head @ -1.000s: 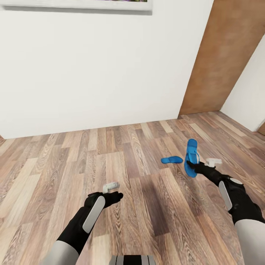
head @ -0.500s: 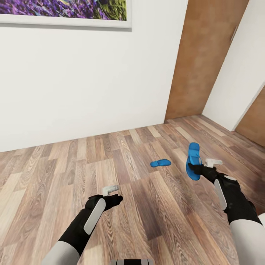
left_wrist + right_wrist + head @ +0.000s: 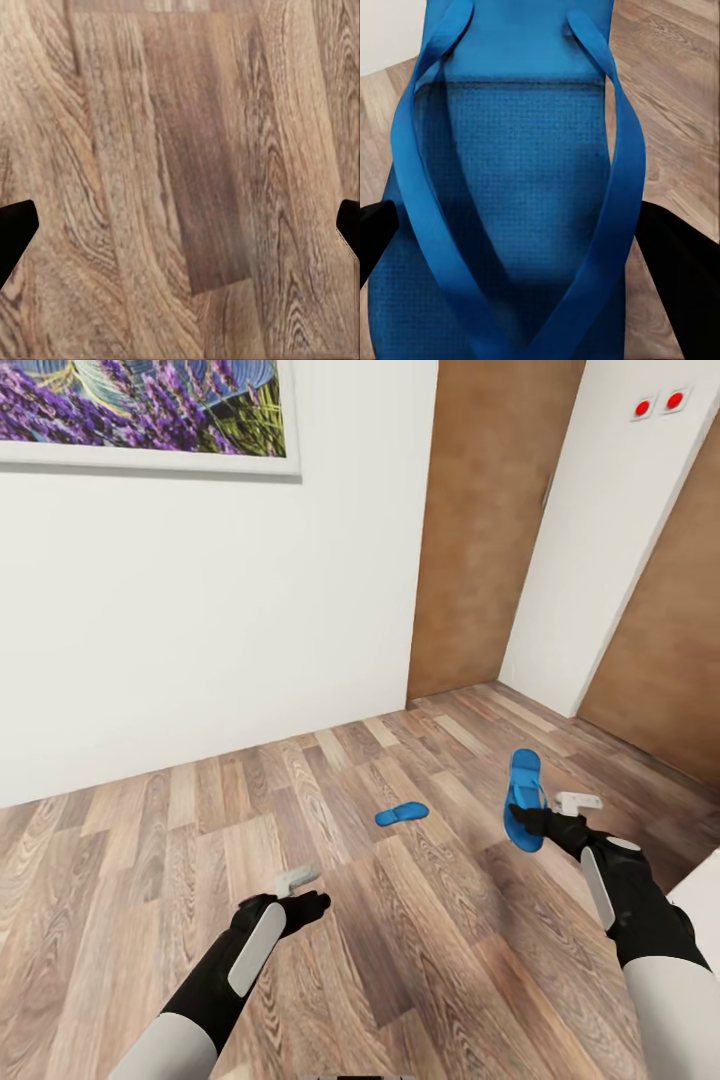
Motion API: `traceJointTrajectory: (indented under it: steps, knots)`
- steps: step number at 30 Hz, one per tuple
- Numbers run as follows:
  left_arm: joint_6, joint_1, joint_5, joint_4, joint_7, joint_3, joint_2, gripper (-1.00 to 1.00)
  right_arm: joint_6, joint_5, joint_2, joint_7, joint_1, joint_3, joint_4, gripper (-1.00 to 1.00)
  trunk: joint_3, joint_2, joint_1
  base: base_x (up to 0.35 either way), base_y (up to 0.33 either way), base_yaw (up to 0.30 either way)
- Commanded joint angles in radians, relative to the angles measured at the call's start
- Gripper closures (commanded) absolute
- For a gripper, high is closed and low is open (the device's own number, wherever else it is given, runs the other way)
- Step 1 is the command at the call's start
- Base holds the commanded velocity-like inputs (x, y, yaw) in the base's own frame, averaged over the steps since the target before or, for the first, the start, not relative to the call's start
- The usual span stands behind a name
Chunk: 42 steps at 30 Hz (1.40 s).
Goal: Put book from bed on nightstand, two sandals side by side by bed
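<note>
One bright blue sandal point(image 3: 523, 798) is lifted off the floor, standing on end, with my right gripper point(image 3: 527, 822) shut on its lower part. Up close in the right wrist view the sandal point(image 3: 517, 187) shows its sole and both straps between my black fingers point(image 3: 679, 262). The second sandal point(image 3: 401, 814) lies flat on the wood-plank floor, left of the held one. My left gripper point(image 3: 315, 901) hovers low over bare floor, open, its fingertips point(image 3: 15, 229) at the sides of the left wrist view with nothing between them. The book, bed and nightstand are out of view.
A white wall with a framed lavender picture point(image 3: 140, 410) stands ahead. A brown wooden door point(image 3: 480, 530) is at the back right, and another brown panel point(image 3: 665, 660) at the far right beside a white wall corner point(image 3: 600, 540) with two red dots.
The whole view has swung right and tilted up, bringing the picture and the right-hand door into sight. The right gripper keeps its hold on the sandal; both arms hold their pose.
</note>
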Motion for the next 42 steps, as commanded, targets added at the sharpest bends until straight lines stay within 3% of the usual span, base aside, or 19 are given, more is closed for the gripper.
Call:
traceJointTrajectory:
  steps: [1,5,11,22,31,36,42]
  knots:
    - [0.001,0.000,0.012,-0.001,0.010,-0.002,0.000,-1.00,0.006,-0.004,0.001,0.004,-0.001,-0.002,-0.001,1.00,0.003,0.000,-0.001,0.000,0.000,-0.266]
    - [0.001,-0.001,0.013,0.000,0.009,-0.002,0.001,-1.00,0.006,-0.004,0.006,0.004,-0.001,-0.002,0.000,1.00,0.019,0.001,-0.002,0.000,0.000,-0.221]
    - [-0.001,-0.001,0.014,-0.007,0.009,-0.003,0.004,-1.00,0.000,-0.004,0.017,0.008,0.001,-0.002,0.001,1.00,0.019,0.001,-0.002,0.000,0.000,-0.083]
    - [-0.003,0.001,0.015,-0.002,-0.002,-0.004,0.010,-1.00,0.003,-0.005,0.021,0.008,0.021,0.066,-0.009,1.00,0.019,0.001,-0.002,0.140,0.027,-0.016]
    - [-0.002,0.001,0.014,0.002,-0.006,-0.002,0.012,-1.00,0.017,-0.004,0.022,0.002,0.022,0.076,-0.024,1.00,0.019,0.001,-0.002,0.260,0.201,-0.231]
    - [-0.002,0.001,0.014,0.003,-0.006,-0.002,0.011,-1.00,0.095,-0.008,0.027,0.002,0.017,0.076,-0.035,1.00,0.019,0.001,-0.002,0.215,0.254,-0.264]
    - [-0.001,0.001,0.014,0.003,-0.007,-0.001,0.011,-1.00,0.143,-0.004,0.055,0.000,0.020,0.077,-0.071,1.00,0.019,0.001,-0.002,0.155,0.281,-0.267]
